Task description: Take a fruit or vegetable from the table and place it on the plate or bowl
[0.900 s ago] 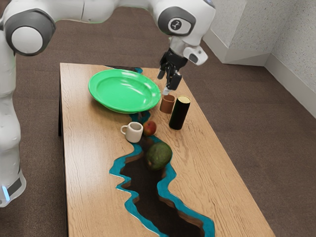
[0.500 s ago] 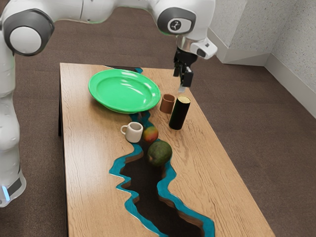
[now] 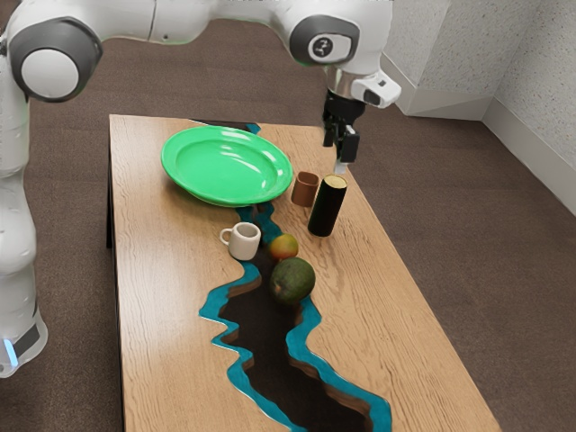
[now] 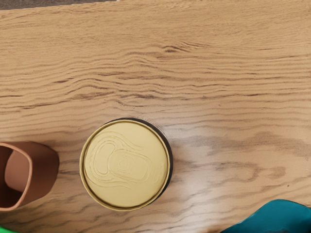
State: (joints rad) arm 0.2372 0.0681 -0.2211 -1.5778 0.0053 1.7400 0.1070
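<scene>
A: Where are the fingers rn?

B: Hanging above the worktop in the exterior view, over the top of the tall dark can, tips pointing down. Can't tell if they're released or clenched, seen edge-on. Nothing hangs from them.

A: Wrist view?

B: Looks straight down on the can's round tan lid, with bare wood grain of the worktop around it. A brown cup sits just beside the can, not touching it. A corner of the teal inlay shows too.

A: OK, and further out?

B: Exterior view: the brown cup is at the can's left, near the rim of the green plate. The plate has nothing on it.

A: Fruit?

B: 2 pieces, both on the worktop, nearer the camera than the can. A small red-yellow fruit lies at the edge of the dark inlay, with a white mug just beside it on the exterior view's left. A big green fruit lies right next to the small one, on the inlay; can't tell if the 2 touch.

A: Vs plate?

B: Both apart from it; the mug stands between the plate and the fruit.
</scene>
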